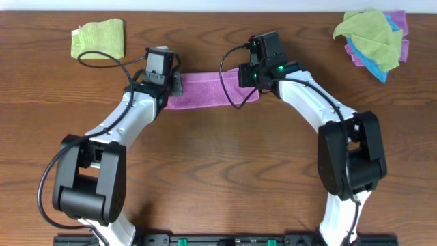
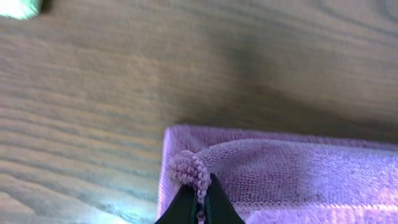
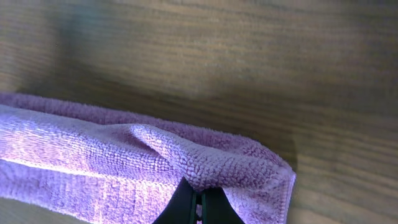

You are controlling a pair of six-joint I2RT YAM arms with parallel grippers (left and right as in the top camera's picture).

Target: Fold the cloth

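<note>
You have the lilac cloth lying as a narrow band across the far middle of the wooden table, stretched between your two arms. Your left gripper is clenched on the cloth's left end: the wrist view shows the dark fingertips pinched together, with a small roll of hemmed edge bunched just above them. Your right gripper is likewise clamped on the right end, where the upper layer puckers into a ridge at the tips. Pinching both ends at once looks meant to hold the edge level so the layer travels evenly. Both wrist views show two layers, so I judge that one fold is laid or being laid. The folded yellow-green cloth at the far left and the heap of mixed cloths at the far right sit well apart from the work, so they should not snag your arms.
</note>
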